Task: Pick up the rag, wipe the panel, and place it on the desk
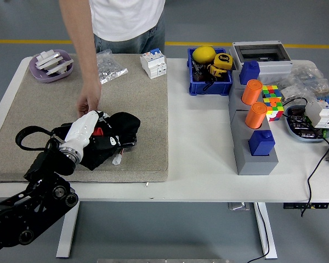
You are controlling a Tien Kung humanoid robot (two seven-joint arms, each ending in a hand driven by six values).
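My left hand [101, 134] presses a black rag [119, 130] with red and white marks onto a black panel on the beige mat [137, 98]. The rag covers most of the panel; only its left end and a sliver of its right end [132, 141] show. The hand's fingers are curled on the rag, with its white back [83, 130] facing up. A person's hand [89, 104] rests on the panel's far edge, right behind my hand. My right arm is out of view.
A white connector [117, 160] on a red wire lies by the panel. A purple dish [51, 66], plastic bag [108, 67] and white breaker [153, 62] sit at the mat's back. A blue bin [209, 79] and grey block with orange cylinders [254, 115] stand right.
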